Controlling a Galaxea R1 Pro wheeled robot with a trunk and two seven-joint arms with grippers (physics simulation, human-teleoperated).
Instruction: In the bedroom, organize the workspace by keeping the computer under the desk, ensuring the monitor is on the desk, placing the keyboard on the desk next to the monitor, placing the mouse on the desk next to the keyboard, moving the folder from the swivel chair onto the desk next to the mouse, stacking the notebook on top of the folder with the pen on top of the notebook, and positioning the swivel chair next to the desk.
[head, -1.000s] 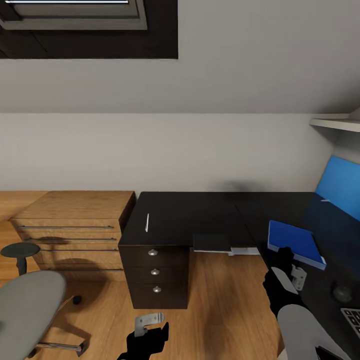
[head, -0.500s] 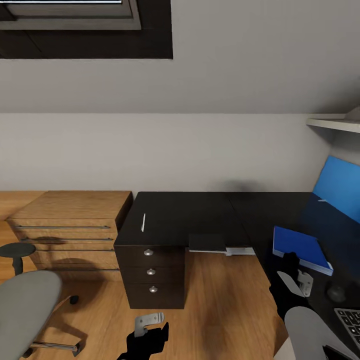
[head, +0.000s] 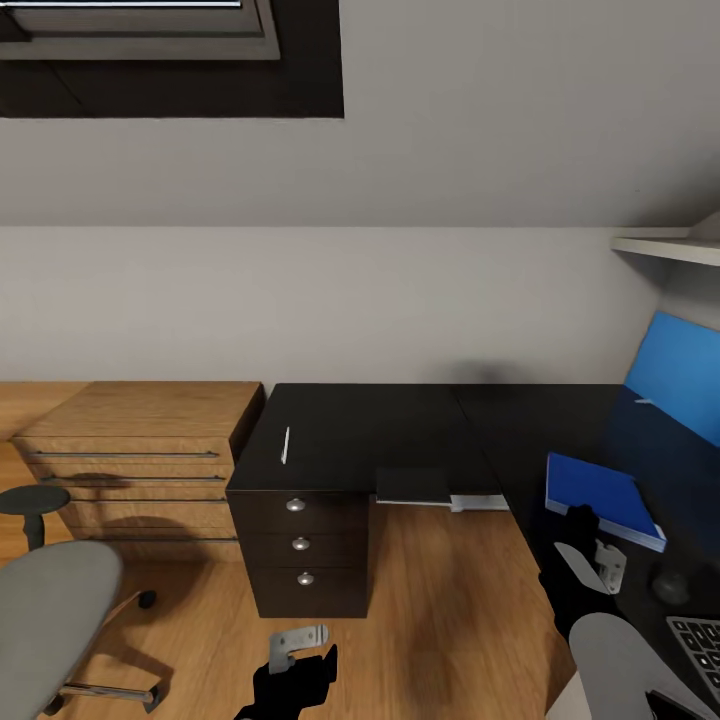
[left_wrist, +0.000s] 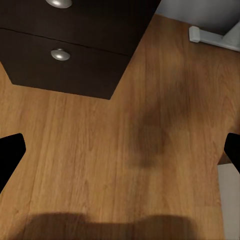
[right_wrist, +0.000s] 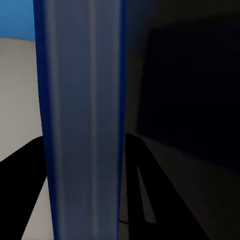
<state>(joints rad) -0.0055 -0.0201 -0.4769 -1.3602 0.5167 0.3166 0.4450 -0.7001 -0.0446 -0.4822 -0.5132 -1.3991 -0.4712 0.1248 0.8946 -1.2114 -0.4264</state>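
The black desk (head: 400, 430) wraps round to the right. On it a blue folder (head: 600, 495) lies flat, its near edge between the fingers of my right gripper (head: 586, 545). In the right wrist view that gripper (right_wrist: 82, 150) is shut on the folder's blue-and-white edge (right_wrist: 80, 100). Just beyond lie the black mouse (head: 672, 587) and a corner of the keyboard (head: 702, 640). The white pen (head: 286, 445) rests above the drawer unit (head: 302, 545). A dark flat square, probably the notebook (head: 415, 486), overhangs the desk's front edge. My left gripper (head: 300, 668) hangs open over the floor (left_wrist: 120, 155). The grey swivel chair (head: 50, 620) is at the lower left.
A light wooden drawer chest (head: 140, 450) stands against the desk's left end. A blue back panel (head: 675, 385) rises at the right, with a white shelf (head: 670, 245) above it. A white desk leg (left_wrist: 200, 35) meets the wooden floor (head: 450, 600) between the desk's wings.
My right gripper and the blue folder shifted right and nearer along the desk, then stayed put. The view slid slightly. The left arm has not moved.
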